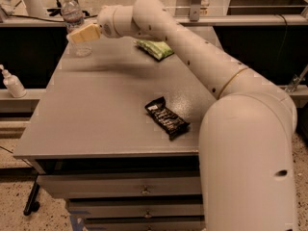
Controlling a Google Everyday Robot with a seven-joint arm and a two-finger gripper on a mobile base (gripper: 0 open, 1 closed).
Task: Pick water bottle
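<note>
The water bottle is a clear ribbed plastic bottle with a pale label band. It stands upright at the far left corner of the grey table. My gripper reaches in from the right on the long white arm. Its pale yellow fingers overlap the bottle's middle and lower part, covering part of the label. The bottle's base shows below the fingers, resting on the table.
A dark snack bar lies near the table's right middle. A green snack bag lies at the back, under the arm. A small white pump dispenser stands on a ledge left of the table. Drawers sit below the table's front edge.
</note>
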